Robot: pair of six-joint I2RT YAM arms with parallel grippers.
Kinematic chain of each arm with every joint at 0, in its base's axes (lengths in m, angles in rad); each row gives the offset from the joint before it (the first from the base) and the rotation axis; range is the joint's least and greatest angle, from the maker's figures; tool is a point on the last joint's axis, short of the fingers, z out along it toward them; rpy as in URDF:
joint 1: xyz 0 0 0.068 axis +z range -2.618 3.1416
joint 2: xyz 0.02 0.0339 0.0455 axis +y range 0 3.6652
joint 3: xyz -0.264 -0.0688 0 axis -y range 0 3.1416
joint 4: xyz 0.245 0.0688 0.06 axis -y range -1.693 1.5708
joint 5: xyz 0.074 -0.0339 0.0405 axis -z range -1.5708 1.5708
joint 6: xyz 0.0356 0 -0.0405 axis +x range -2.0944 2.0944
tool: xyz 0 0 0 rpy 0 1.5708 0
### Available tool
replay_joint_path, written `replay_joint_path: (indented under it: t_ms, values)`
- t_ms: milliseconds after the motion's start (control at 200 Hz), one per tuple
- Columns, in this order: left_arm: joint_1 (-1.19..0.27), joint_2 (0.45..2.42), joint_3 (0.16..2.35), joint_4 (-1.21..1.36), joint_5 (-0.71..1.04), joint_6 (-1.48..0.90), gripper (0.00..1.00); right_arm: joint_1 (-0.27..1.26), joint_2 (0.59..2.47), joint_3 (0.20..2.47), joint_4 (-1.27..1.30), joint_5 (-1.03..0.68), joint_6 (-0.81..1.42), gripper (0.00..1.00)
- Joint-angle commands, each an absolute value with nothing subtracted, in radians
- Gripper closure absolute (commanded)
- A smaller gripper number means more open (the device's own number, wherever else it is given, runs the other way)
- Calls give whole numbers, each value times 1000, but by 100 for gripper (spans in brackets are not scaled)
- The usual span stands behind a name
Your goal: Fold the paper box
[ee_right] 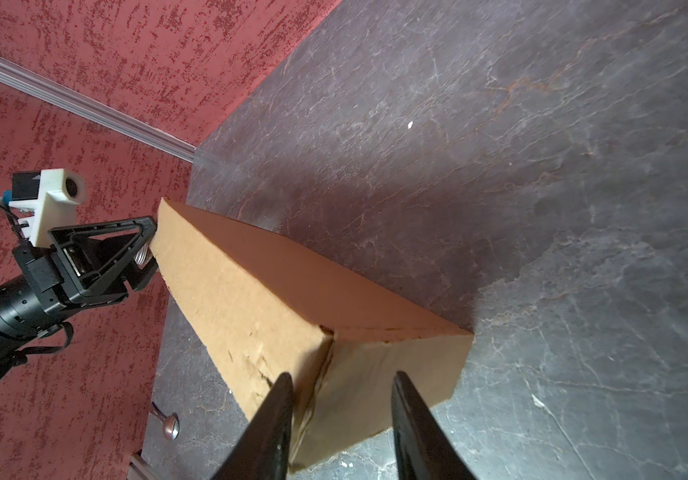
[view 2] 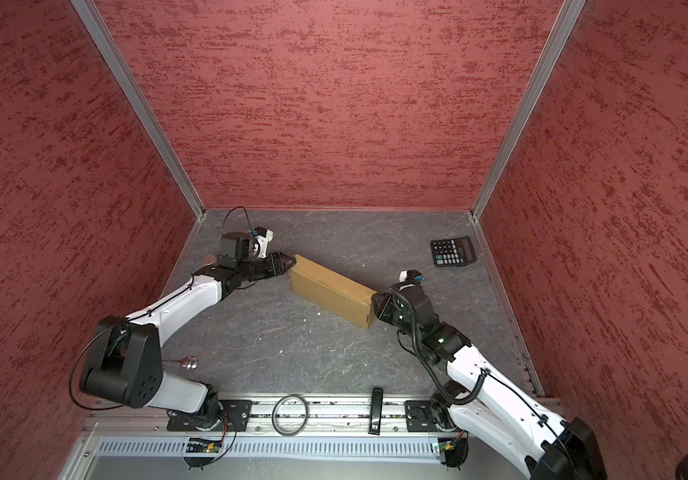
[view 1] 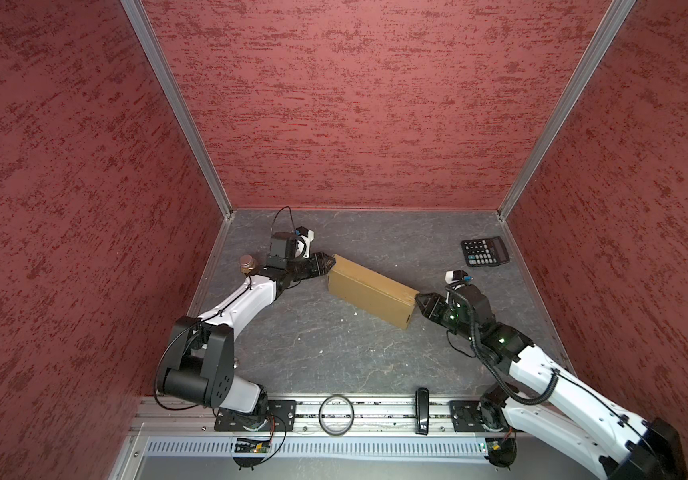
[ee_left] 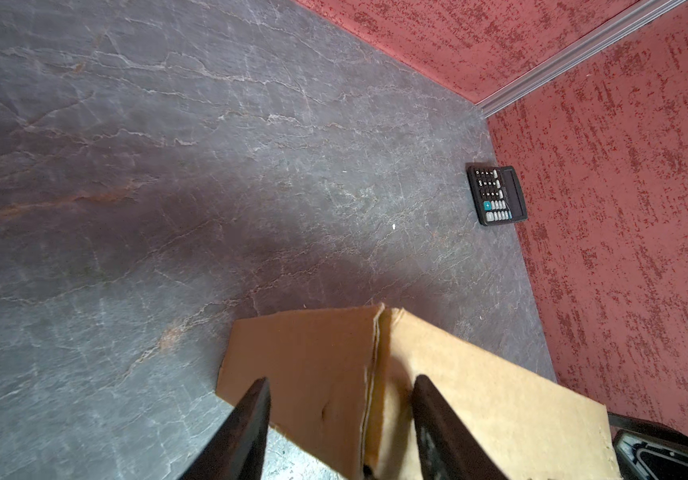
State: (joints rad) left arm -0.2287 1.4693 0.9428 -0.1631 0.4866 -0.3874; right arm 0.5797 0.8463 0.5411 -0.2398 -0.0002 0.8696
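The paper box is a closed brown cardboard block lying diagonally on the grey table. My left gripper is at its far left end. In the left wrist view that gripper is open and straddles a corner edge of the box. My right gripper is at the near right end. In the right wrist view it is open, with the end face of the box just ahead of the fingertips. No grip shows on either end.
A black calculator lies by the right wall at the back. A small metal piece lies near the left arm's base. A ring and a black device sit on the front rail. Red walls enclose three sides.
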Motion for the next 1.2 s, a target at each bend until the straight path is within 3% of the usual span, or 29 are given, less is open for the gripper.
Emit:
replay_joint_path:
  t_ms: [0,371,1197]
  values:
    - [-224,1469,979,-253,527,-355,43,571,845,574,-274,-1,855,54]
    - [-213,1481,1037,-287,596,-338,43,572,893,631,-281,-52,824,47]
    - [-249,1513,1056,-358,692,-277,47,561,1042,755,-350,-123,793,44]
